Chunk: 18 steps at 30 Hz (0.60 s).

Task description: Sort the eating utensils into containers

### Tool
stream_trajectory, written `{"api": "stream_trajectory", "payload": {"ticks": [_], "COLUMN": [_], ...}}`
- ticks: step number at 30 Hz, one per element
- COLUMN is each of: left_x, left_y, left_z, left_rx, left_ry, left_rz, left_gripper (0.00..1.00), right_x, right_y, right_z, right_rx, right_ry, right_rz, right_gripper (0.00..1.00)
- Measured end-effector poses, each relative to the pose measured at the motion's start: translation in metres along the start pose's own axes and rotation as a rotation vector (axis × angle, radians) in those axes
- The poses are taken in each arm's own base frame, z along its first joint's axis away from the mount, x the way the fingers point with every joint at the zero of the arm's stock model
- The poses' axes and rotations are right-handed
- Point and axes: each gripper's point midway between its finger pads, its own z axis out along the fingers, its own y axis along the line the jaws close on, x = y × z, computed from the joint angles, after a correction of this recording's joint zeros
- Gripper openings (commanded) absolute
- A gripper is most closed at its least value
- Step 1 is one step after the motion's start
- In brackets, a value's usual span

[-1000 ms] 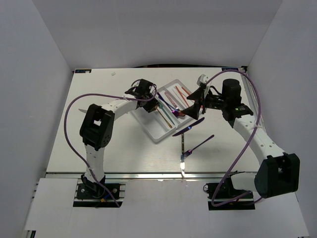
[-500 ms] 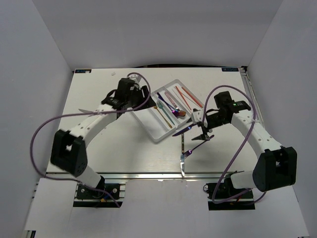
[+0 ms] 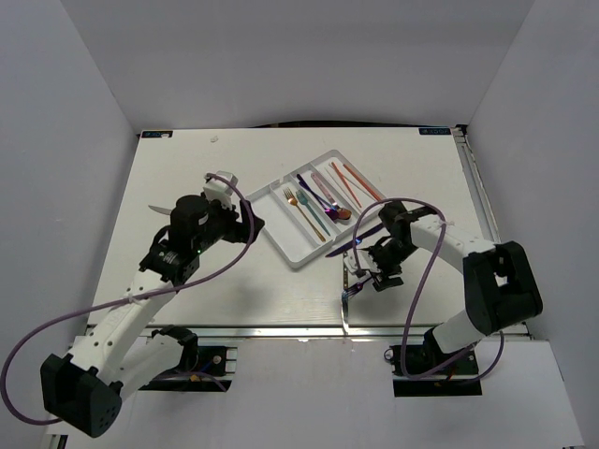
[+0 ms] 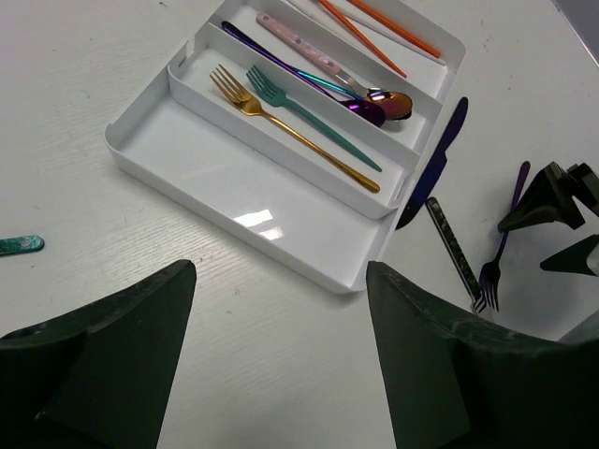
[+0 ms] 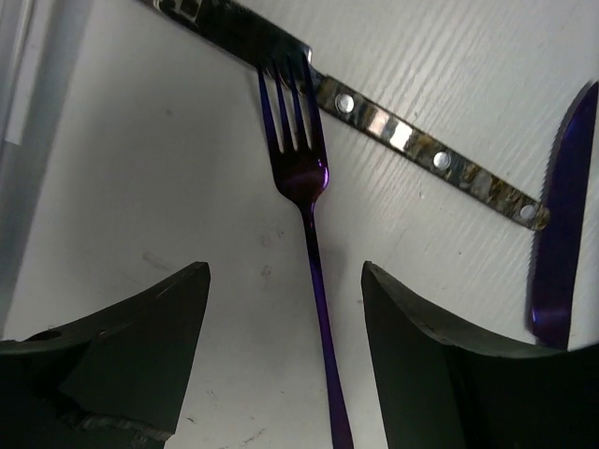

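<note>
Right gripper (image 5: 283,281), jaws open, now straddles the purple fork (image 5: 298,178) at five o'clock from the tray (image 3: 279,227), likely next; left gripper (image 4: 281,271), open, withdrawn.

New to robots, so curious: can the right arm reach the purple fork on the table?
Probably yes: the right end effector hangs open over the purple fork, fingers straddling its bare handle; nothing covers it.

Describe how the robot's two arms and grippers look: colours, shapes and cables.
The left arm and right arm have white tube-like links joined by chunky black joint housings. A thin purple cable loops loosely along each. The left gripper and right gripper each have two dark, wedge-shaped fingers.
</note>
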Motion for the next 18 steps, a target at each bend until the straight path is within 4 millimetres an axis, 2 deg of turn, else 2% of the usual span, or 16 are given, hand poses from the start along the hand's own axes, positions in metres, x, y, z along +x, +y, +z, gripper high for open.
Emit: {"api": "stream_trajectory", "payload": {"ticks": [7, 14, 18], "left_x": [0.002, 0.000, -0.003], "left_y": [0.005, 0.007, 0.008], "left_z": [-0.006, -0.007, -0.010], "left_rx": [-0.022, -0.035, -0.041], "left_ry": [-0.011, -0.018, -0.033], "left_rz": [0.039, 0.048, 0.052], "left_gripper": [0.85, 0.85, 0.85], "right_x": [0.025, 0.029, 0.029], "right_y": [-0.013, -0.016, -0.017], "right_z": [0.010, 0.014, 0.015], "right_rx": [0.014, 0.015, 0.020], "right_ry": [0.090, 0.126, 0.134], "right_rz": [0.037, 0.047, 0.040], "right_gripper": [0.62, 0.37, 0.29]}}
